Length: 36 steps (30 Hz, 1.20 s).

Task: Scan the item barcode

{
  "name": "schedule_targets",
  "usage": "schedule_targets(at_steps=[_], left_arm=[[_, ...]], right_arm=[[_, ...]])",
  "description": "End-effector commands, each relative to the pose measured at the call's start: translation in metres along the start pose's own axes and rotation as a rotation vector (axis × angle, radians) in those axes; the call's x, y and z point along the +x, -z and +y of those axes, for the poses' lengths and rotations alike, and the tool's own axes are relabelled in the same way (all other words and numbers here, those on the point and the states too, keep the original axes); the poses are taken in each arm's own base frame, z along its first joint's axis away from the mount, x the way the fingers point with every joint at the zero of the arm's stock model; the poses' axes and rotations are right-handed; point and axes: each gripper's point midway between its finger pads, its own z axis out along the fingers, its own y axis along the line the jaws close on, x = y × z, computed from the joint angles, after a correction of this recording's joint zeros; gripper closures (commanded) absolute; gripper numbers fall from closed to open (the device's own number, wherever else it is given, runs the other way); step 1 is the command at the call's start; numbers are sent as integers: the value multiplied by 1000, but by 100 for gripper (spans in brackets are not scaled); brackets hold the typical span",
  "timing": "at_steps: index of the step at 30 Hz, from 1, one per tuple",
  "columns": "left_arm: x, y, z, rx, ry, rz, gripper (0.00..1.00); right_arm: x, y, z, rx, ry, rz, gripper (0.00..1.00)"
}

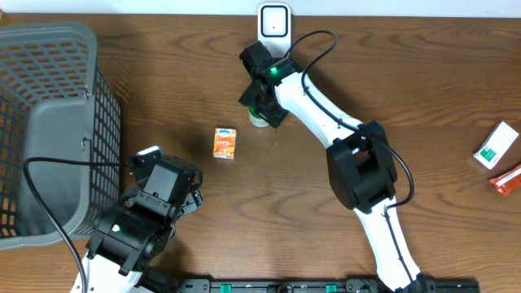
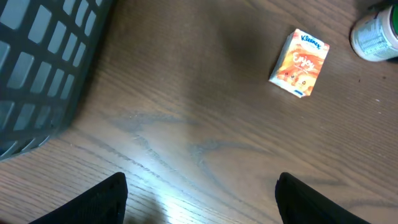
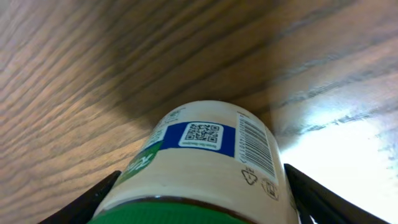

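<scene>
Near the far edge of the table [image 1: 407, 65], about midway along it, your right gripper [image 1: 264, 104] is down over the white bottle [image 3: 205, 155], just in front of the white scanner [image 1: 274, 22] that sits at that edge. From the right wrist camera you see the bottle filling the gap between the two fingers [image 3: 96, 196], one on each side and very close to its wall. You cannot tell whether they are pressing it or only flanking it. The bottle's label faces that camera, with a QR code [image 3: 202, 135] on a blue band and the barcode [image 3: 255, 146] just beside it, and a green band runs around the end nearest the lens. Your left gripper [image 2: 200, 177] hangs near the front edge toward the left side, its fingers spread wide with only bare wood between them. An orange Kleenex tissue pack [image 2: 299, 63] lies on the table between the two grippers, well apart from the left one and near the bottle. The grey basket [image 1: 49, 122] takes up the left end of the table. At the right edge a white and green box [image 1: 496, 145] and a red packet [image 1: 506, 179] lie close together, well away from both arms.
</scene>
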Motion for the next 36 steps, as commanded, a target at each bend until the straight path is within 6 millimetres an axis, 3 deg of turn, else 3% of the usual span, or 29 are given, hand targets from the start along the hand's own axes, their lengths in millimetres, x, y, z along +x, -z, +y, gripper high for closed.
schedule_targets(at_steps=[1, 6, 10, 17, 24, 30, 36], left_arm=[[-1, 0, 2, -11, -9, -7, 23], [-1, 0, 2, -11, -9, -7, 23], [-1, 0, 2, -11, -9, -7, 23], [-1, 0, 2, -11, -9, -7, 23], [-1, 0, 2, -11, -9, -7, 23], [-1, 0, 2, -11, -9, -7, 23], [-1, 0, 2, -11, -9, -7, 23]], right_arm=[[-2, -5, -3, 14, 114, -4, 32], [-6, -5, -7, 29, 340, -7, 49], [-5, -5, -11, 43, 534, 5, 56], [-1, -4, -15, 45, 897, 39, 57], [17, -2, -28, 20, 1266, 154, 47], [28, 13, -53, 64, 1406, 268, 51], [45, 46, -77, 99, 1451, 386, 53]])
